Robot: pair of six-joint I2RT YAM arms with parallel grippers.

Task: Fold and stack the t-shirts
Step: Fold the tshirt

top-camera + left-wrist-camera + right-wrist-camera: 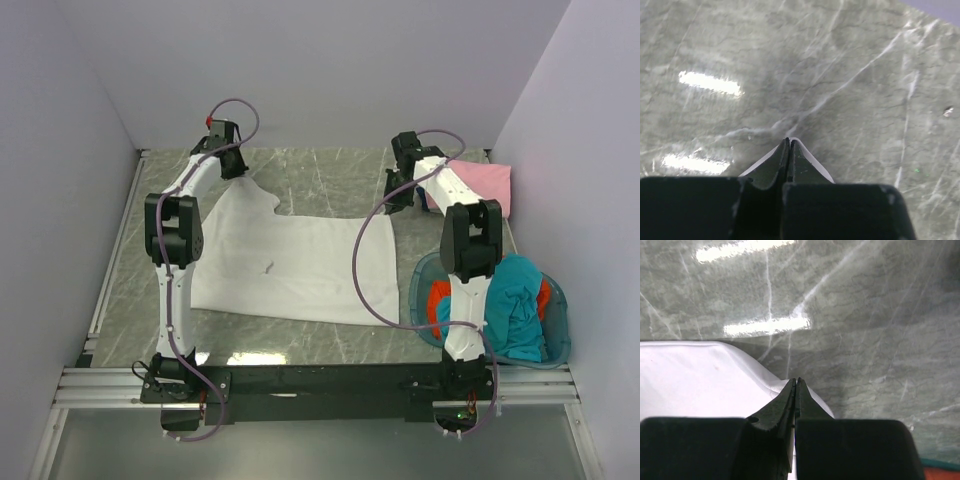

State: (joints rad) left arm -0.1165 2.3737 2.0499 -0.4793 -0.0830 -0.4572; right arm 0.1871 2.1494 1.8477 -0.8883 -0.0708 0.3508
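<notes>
While the top view takes in the whole layout, only the wrist views show the fingertips close up.

Top view: white shirt (290, 265) is spread flat at centre of the marble tabletop (330, 175), far edge uneven w/ a peak at upper left. Left pincer (236, 165) sits at that peak. Right pincer (394, 198) is at the shirt's upper-right corner. Pink shirt (485, 185) lies at upper right by the side wall (580, 120), apart from the white one. Basket (563, 335) at lower right holds the teal shirt (515, 300) draped over the orange-red shirt (435, 300).

Left wrist view: left pincer (788, 141) is closed tight, w/ a thin strip of white shirt (812, 162) pinched in it and showing on either side. Bare marble fills the rest of the frame.

Right wrist view: right pincer (796, 382) is also closed, on the cloth's edge. White shirt (690, 380) fills the lower left; marble fills the top & right.

Room: bare tabletop runs beyond both pincers up to the back wall (320, 70), and there's an open strip left of the shirt. The right side is crowded by the pink shirt & basket.
</notes>
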